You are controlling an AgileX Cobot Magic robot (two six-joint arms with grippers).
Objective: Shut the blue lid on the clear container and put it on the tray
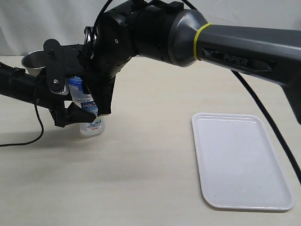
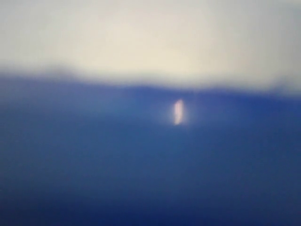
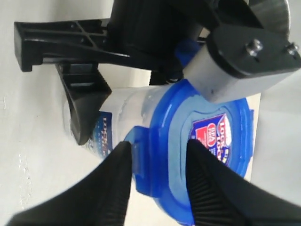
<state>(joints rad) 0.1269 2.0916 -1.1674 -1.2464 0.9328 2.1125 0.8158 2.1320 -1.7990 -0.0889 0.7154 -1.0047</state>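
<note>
Beige tabletop (image 1: 141,169): left gripper (image 1: 84,114) clamps the clear container (image 1: 91,128) low; right gripper (image 3: 159,143), narrowly parted, straddles a tab (image 3: 140,141) of the blue lid (image 3: 175,113). Advise pressing squarely downward.

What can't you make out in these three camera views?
Left wrist view: only a blue blur with one pale streak; nothing identifiable.
Exterior view: the right arm covers most of the small translucent blue plastic lid and the top of the tall clear plastic container.
Right wrist view: the right hand and the picture's edge hide part of the lid, so tab closure is unclear.
Exterior view: the grey steel cup sits partly behind the left arm.
</note>
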